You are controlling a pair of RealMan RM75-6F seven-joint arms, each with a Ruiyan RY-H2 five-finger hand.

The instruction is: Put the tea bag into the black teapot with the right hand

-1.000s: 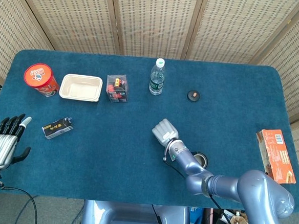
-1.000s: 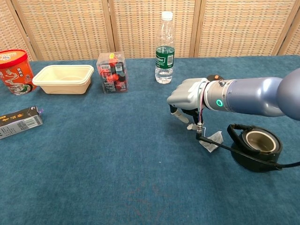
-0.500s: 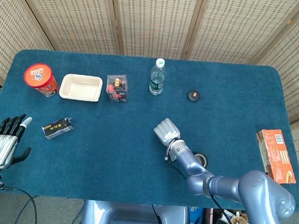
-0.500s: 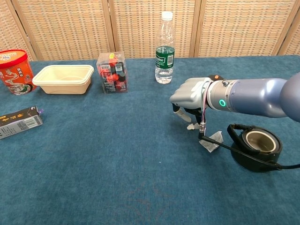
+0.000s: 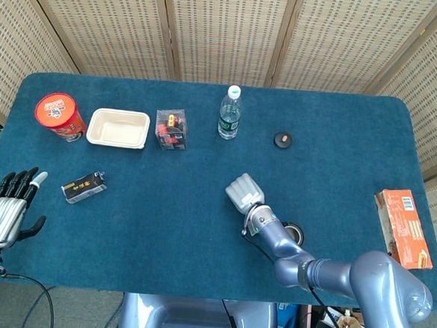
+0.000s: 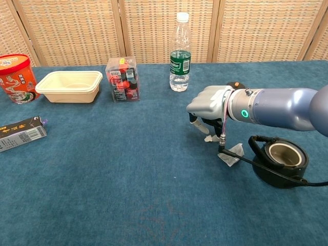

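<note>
The right hand hovers over the blue cloth-covered counter with its fingers curled downward. A small white paper tag shows just under the fingertips and may be pinched there, though the pictures do not settle whether the hand actually holds it. The small pale pyramid-shaped tea bag lies on the counter below and to the outer side of the hand, just beside the squat black lidless teapot, which sits further out on that same side.

The tea bag looks very light, soft and limp, so it will likely dangle and swing if lifted by its tag and string. The tag or string is the surest place to pinch; squeezing the pouch itself could crush or tear it. The teapot's open mouth is narrow, so the bag must hang steady above it.

The left hand rests far across the counter's edge, fingers apart, holding nothing.
</note>
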